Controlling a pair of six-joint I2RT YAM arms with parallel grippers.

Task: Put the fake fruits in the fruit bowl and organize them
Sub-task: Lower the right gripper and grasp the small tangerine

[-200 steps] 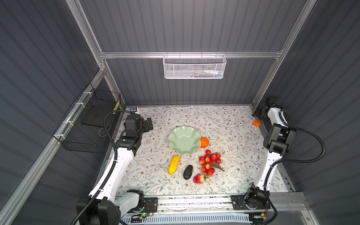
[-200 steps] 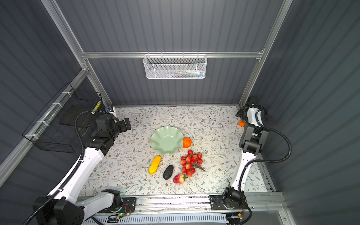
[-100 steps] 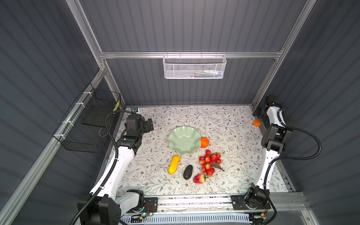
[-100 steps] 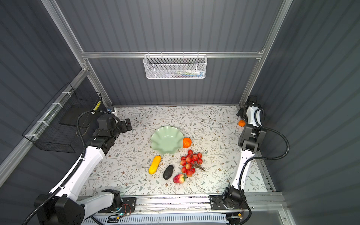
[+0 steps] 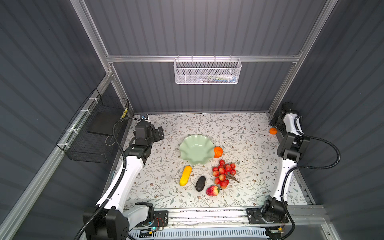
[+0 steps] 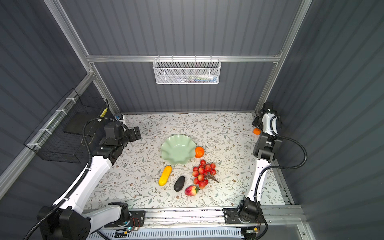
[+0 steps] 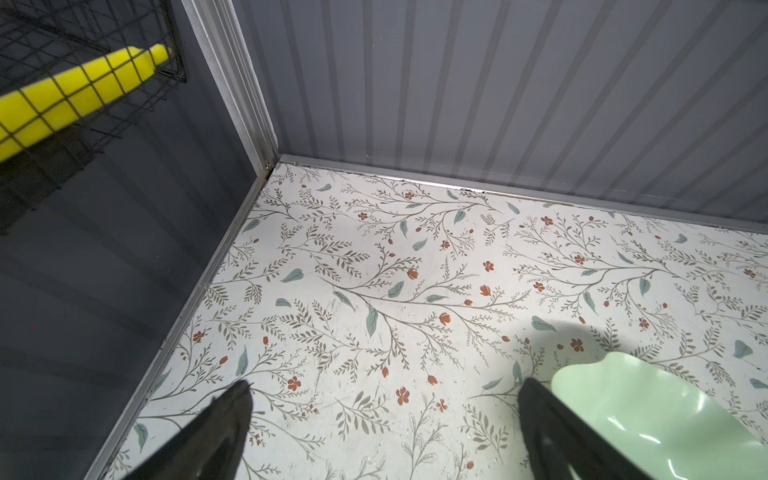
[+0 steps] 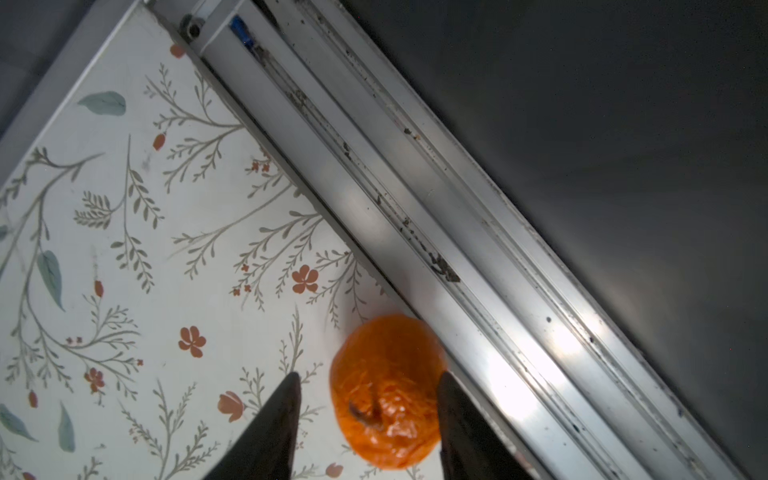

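Right gripper (image 8: 369, 376): hangs low at the far right edge of the floral table (image 5: 239, 135), jaws apart and set either side of the small orange (image 8: 386, 395); seems to touch the fruit with the rail-side finger (image 8: 457, 424), leaves a strip of table between the other finger and the fruit, so not clamped

Small orange (image 5: 273, 131): rests on the table right against the aluminium rail (image 8: 415, 208), well apart from the other fruits

Left gripper (image 7: 385, 385): hovers over the far left part of the table, left of the fruit bowl (image 5: 196, 152), jaws spread wide, grips nothing

Fruit bowl: sits upright around mid-table

Larger orange fruit (image 5: 218, 152): touches the bowl's right rim

Long yellow fruit (image 5: 185, 175): lies just near of the bowl, far tip close to the rim; cannot tell whether touching

Dark avocado (image 5: 200, 183): lies just right of the yellow fruit

Red strawberry-like fruit (image 5: 212, 190): lies just right of the avocado, nearest of all

Bunch of small red fruits (image 5: 223, 173): spreads between the larger orange fruit and the strawberry-like fruit, brown stem pointing near and right
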